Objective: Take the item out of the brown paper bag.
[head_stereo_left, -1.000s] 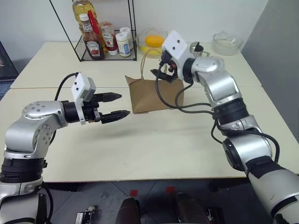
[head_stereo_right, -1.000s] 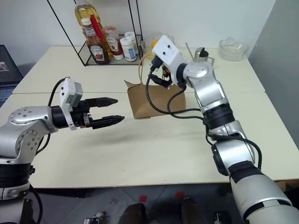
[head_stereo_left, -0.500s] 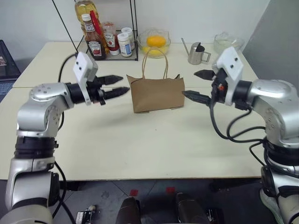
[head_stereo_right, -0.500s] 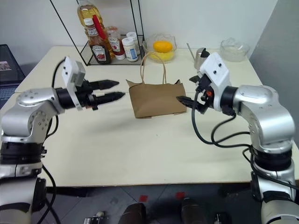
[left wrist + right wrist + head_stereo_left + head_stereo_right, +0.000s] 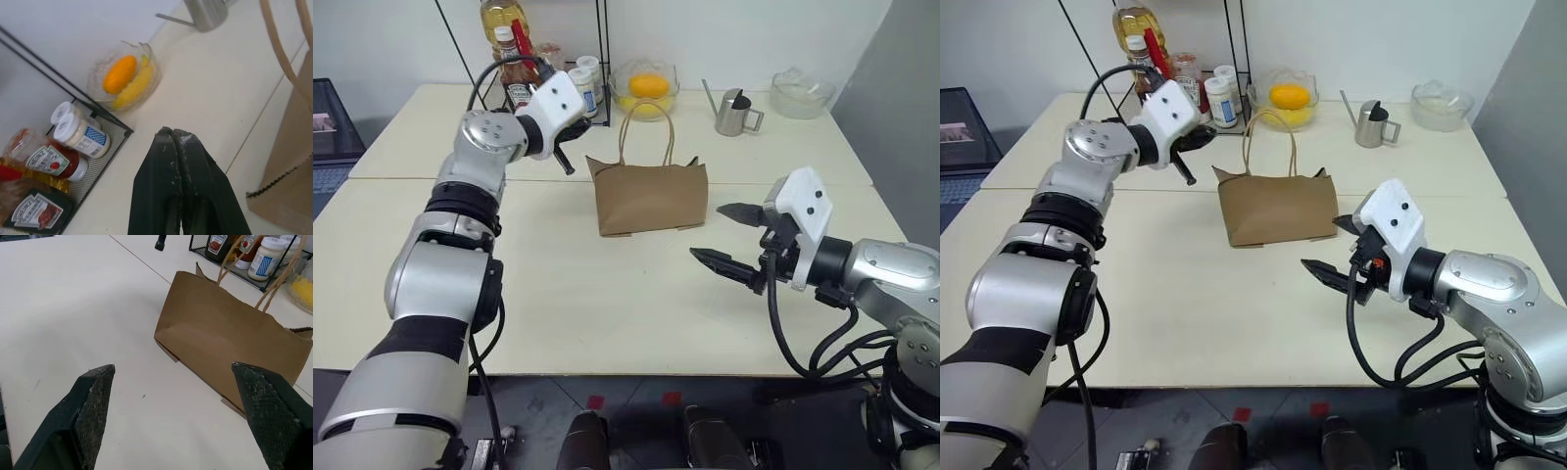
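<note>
Brown paper bag stood upright at the middle of the desk, mouth up, both cord handles raised. The item itself could not be seen; presumably inside the bag.

Left tool was clenched on nothing, fingers pressed together, held above the desk just left of the bag's top left corner, apart from it. Right tool was released, jaws wide, nearer than the bag and to its right, not touching.

Judged step: getting the bag's mouth open and steady so the item can be reached.

Notes on doing it well:
- The left tool would need to reopen before it can pinch the rim or a handle; clenched as it was, it could only nudge.
- Light paper bag likely to slide or tip if pushed from one side; brace one side, reach in from above with the other.
- Wire rack with bottles and fruit bowl stood just beyond; keep the left arm's swing clear.
</note>
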Tool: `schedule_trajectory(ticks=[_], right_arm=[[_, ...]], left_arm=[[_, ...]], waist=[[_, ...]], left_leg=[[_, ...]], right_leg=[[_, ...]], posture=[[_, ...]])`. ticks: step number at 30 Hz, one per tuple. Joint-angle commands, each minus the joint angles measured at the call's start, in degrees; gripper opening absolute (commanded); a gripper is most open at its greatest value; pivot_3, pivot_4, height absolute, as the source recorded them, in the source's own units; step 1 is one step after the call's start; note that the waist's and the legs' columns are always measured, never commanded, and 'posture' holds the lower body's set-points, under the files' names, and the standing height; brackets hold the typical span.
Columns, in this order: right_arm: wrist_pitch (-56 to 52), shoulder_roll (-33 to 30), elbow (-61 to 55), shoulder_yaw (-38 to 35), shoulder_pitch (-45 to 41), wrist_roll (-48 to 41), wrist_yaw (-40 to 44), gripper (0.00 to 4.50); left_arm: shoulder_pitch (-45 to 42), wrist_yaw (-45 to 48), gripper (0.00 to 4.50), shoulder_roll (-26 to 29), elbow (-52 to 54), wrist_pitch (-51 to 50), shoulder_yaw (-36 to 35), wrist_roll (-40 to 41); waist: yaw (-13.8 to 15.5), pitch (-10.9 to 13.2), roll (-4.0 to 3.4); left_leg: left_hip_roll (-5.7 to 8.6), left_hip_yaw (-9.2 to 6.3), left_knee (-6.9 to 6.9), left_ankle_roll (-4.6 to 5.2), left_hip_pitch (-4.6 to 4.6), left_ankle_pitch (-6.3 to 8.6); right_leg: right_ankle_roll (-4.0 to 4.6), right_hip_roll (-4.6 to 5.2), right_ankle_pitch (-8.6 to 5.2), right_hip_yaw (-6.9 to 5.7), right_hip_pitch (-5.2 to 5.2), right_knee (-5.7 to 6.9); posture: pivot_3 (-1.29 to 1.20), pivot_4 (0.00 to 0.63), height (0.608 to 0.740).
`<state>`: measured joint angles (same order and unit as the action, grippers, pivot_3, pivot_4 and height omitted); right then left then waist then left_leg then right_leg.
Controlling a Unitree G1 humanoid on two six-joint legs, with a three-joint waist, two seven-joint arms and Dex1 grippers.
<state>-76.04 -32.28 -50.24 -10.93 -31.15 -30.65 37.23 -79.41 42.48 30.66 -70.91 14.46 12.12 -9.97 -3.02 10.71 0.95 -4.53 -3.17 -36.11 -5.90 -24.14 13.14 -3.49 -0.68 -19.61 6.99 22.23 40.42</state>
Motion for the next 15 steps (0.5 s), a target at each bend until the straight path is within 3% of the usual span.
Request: schedule_trajectory(ticks=[1,5,15], right_arm=[[-0.48,-1.38,-2.39,-2.99,0.03,-2.17,-1.56,4.02],[-1.56,-2.77,-3.38,-5.06,0.80,-4.46,-2.27,4.02],[-4.08,-7.92,-5.00,-11.37,3.95,-12.35,-1.73,4.02]], left_arm=[[-3.03,-1.97,0.04,-1.06,-3.20,1.73,0.55,-3.02],[-3.46,1.51,0.04,-2.84,-5.02,0.87,0.69,-4.59],[-4.73,23.27,0.04,-3.72,-4.34,-1.14,-2.18,-1.77]], waist=[[-0.09,0.00,0.00],[-0.05,0.00,0.00],[-0.04,0.00,0.00]], left_leg=[[0.00,0.00,0.02,-0.04,0.00,-0.02],[0.00,-0.01,0.04,-0.05,-0.02,-0.03],[0.00,-0.01,0.02,-0.05,-0.08,-0.04]], right_leg=[[0.00,0.00,0.00,0.00,0.00,0.00],[0.00,0.00,0.00,-0.02,0.00,0.00],[0.00,0.00,0.00,-0.03,-0.02,-0.01]], posture=[[0.00,0.150,0.740],[0.00,0.150,0.740],[0.00,0.150,0.740]])
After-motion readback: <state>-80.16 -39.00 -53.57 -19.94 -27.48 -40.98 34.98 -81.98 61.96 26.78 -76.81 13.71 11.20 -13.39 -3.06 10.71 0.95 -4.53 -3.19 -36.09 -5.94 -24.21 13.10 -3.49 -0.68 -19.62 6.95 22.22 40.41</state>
